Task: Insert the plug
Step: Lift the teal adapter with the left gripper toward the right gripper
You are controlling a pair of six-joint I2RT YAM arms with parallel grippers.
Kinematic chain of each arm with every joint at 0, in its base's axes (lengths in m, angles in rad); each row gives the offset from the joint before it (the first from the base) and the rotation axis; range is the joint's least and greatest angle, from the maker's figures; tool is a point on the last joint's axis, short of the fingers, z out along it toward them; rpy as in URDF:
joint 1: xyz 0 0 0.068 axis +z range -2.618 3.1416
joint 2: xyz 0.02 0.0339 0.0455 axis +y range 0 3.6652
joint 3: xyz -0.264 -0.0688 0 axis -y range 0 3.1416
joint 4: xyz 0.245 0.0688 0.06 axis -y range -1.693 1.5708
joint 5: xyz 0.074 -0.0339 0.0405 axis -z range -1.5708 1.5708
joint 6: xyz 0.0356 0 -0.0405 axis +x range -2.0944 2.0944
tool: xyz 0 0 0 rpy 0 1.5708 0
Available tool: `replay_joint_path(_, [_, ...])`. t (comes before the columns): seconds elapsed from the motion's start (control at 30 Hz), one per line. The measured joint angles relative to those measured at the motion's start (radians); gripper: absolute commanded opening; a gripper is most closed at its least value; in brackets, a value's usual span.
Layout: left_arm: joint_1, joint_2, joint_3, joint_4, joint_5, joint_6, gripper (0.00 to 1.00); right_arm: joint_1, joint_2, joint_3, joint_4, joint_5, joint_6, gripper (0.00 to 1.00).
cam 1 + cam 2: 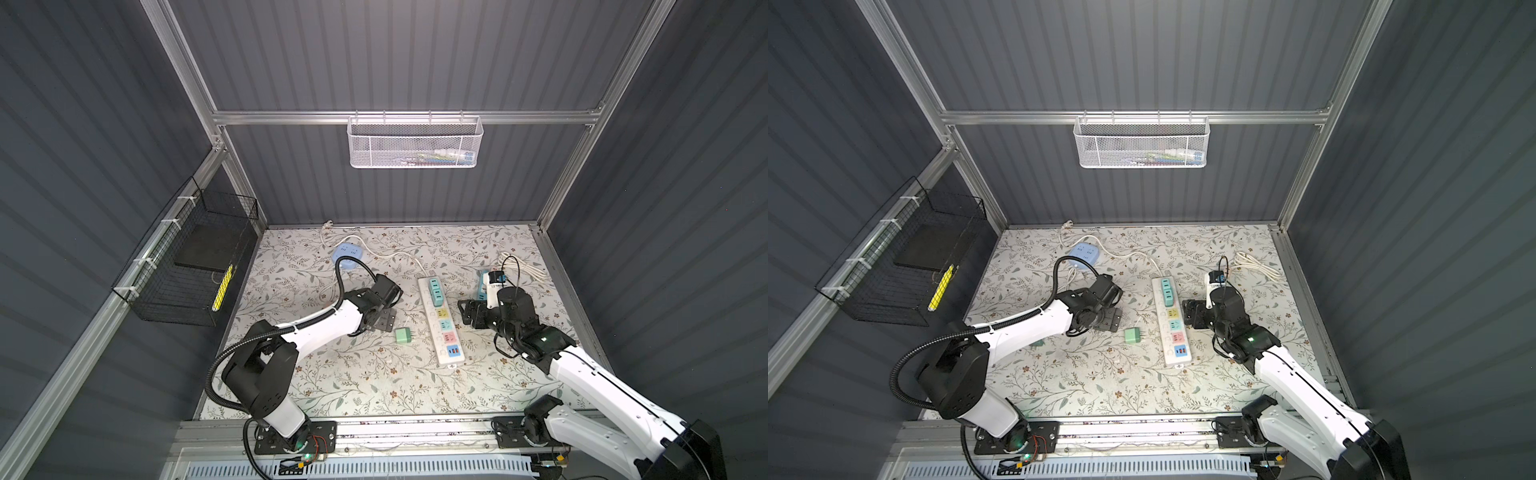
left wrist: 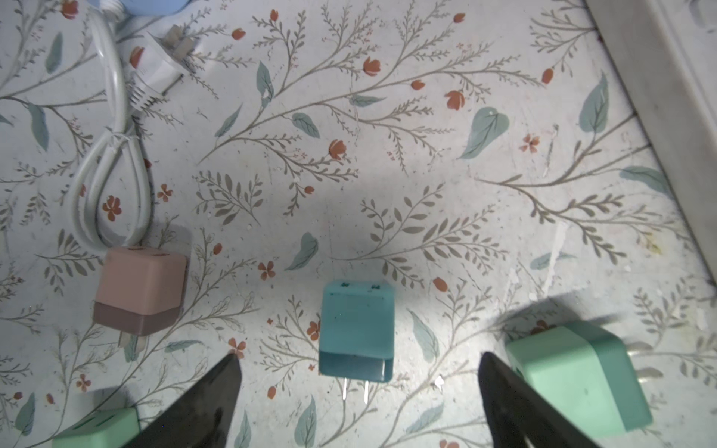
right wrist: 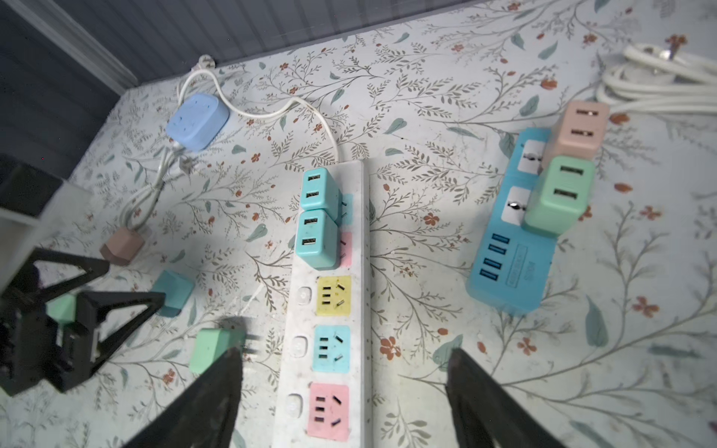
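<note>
Beside power strip (image 3: 359, 294), left end effector (image 2: 359, 356) open near teal plug (image 2: 355, 322), right end effector (image 3: 343, 350) open, empty

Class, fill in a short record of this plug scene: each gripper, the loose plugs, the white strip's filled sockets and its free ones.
Left gripper: open, aimed at loose teal plug, holding nothing
Right gripper: open, facing white strip
Other loose plugs: pink plug, green plug
Strip filled: two inserted plugs, teal, at cord end
Strip free: yellow socket, blue socket, pink socket
</note>
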Motion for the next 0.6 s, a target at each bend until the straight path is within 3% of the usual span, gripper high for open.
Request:
replay_joint_path(0.3, [0.072, 0.040, 0.042, -0.107, 0.161, 0.071, 0.78, 0.000, 0.027, 0.000, 0.031, -0.093, -0.006, 0.71])
replay_joint_path(0.6, [0.076, 0.156, 0.137, -0.172, 0.205, 0.110, 0.69, 0.000, 0.012, -0.045, 0.075, -0.096, -0.020, 0.71])
